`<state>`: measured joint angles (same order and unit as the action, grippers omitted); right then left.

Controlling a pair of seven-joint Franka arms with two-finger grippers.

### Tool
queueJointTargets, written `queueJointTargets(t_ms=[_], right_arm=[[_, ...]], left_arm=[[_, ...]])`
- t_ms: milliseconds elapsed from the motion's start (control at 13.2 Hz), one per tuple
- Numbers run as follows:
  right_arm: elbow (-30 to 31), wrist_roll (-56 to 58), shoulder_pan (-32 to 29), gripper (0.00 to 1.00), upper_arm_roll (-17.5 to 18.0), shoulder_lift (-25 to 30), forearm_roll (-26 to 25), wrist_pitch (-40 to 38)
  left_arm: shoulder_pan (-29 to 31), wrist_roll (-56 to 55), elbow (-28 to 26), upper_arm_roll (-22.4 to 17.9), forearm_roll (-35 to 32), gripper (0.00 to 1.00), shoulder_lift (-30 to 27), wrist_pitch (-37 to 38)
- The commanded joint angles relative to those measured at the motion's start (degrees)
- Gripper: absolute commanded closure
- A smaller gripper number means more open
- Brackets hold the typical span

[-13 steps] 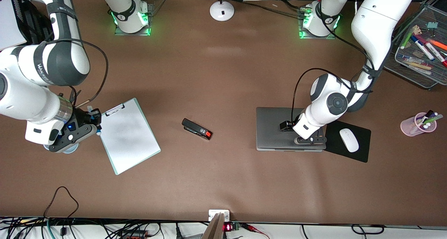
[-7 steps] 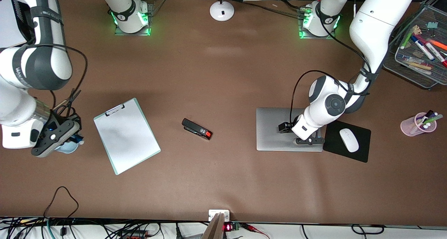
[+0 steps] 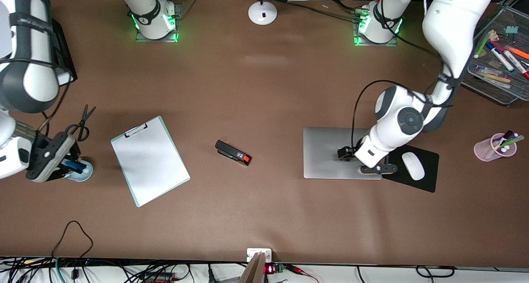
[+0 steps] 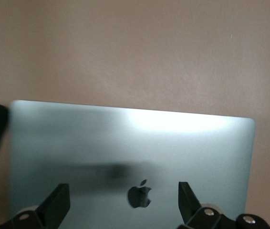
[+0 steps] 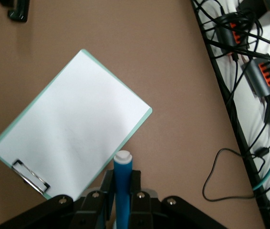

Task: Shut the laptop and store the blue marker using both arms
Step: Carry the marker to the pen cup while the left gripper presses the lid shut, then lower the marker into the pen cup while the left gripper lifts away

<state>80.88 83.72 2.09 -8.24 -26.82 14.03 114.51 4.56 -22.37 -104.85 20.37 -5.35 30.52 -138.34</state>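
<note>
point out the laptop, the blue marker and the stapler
laptop [image 3: 326,153]: front view, bare part of the closed lid
blue marker [image 5: 122,191]: right wrist view, blue barrel just below its white cap
stapler [image 3: 232,152]: front view, middle of the black body

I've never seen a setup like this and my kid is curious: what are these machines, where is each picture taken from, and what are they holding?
Two white robot arms work at a brown table. The wide picture looks down from a high camera; the others come from cameras on each wrist. The left gripper, fingers open, hangs over the closed laptop, beside a mouse on its pad. The right gripper is shut on the blue marker, over a pale blue cup. Also there: a clipboard, stapler, scissors and pink marker cup.
</note>
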Motion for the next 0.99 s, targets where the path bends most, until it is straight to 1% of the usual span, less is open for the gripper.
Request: queueJointTargets(t_ms=[0, 76, 303, 455, 606, 910], right_arm=[[-0.2, 12.3, -3.0, 1.00, 0.9, -0.8, 5.1, -2.7], [-0.2, 16.0, -3.8, 1.00, 0.9, -0.9, 7.1, -5.2], [-0.3, 25.2, -5.1, 1.00, 0.9, -1.3, 7.3, -9.6], [-0.3, 29.4, -6.3, 1.00, 0.9, -1.6, 7.3, -10.8], [-0.4, 33.3, -7.5, 1.00, 0.9, -1.7, 7.2, -11.0], [-0.9, 39.1, -10.1, 1.00, 0.9, -3.7, 7.5, -13.5]], left_arm=[[1.6, -0.5, -0.8, 0.2, -1.3, 0.00, -4.3, 2.9], [2.4, -0.3, -0.7, 0.3, -1.3, 0.00, -5.7, 5.2], [3.3, -0.1, -0.7, 0.2, -1.3, 0.00, -9.2, 9.4], [3.5, 1.5, -0.7, 0.2, -1.3, 0.00, -11.4, 12.3], [5.0, 3.7, -0.7, 0.3, -1.3, 0.00, -13.5, 14.6], [7.1, 8.5, -0.6, 0.4, -1.2, 0.00, -17.4, 19.1]])
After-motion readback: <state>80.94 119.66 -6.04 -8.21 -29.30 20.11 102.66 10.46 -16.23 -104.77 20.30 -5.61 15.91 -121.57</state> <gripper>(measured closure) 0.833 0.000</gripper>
